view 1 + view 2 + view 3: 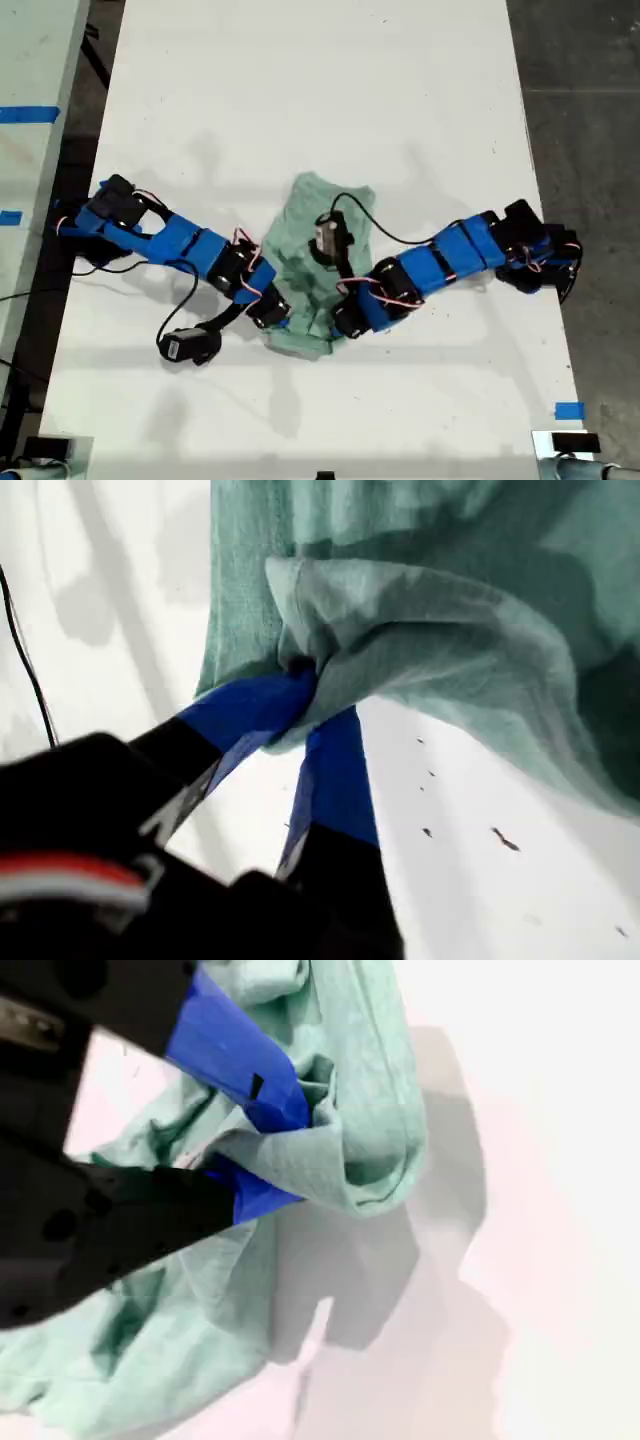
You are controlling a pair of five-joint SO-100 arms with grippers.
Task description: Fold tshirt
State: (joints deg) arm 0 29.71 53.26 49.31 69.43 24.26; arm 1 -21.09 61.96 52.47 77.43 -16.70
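Note:
The pale mint-green tshirt (318,198) lies crumpled in the middle of the white table (300,80). Two blue arms reach in, one from the exterior view's left and one from its right. Their grippers meet at the garment's near edge, and I cannot tell which arm is which there. In the first wrist view my first gripper (315,695) is shut on a bunched fold of the tshirt (430,630), which is raised a little off the table. My second gripper (285,1155) is shut on a rolled edge of the tshirt (370,1130), which casts a shadow below.
A black cable (395,235) loops over the cloth from the arm on the exterior view's right. Blue tape (568,410) marks the table's near corner at the exterior view's right. Dark floor (590,120) borders the table there, and a second surface (40,60) stands at the exterior view's left.

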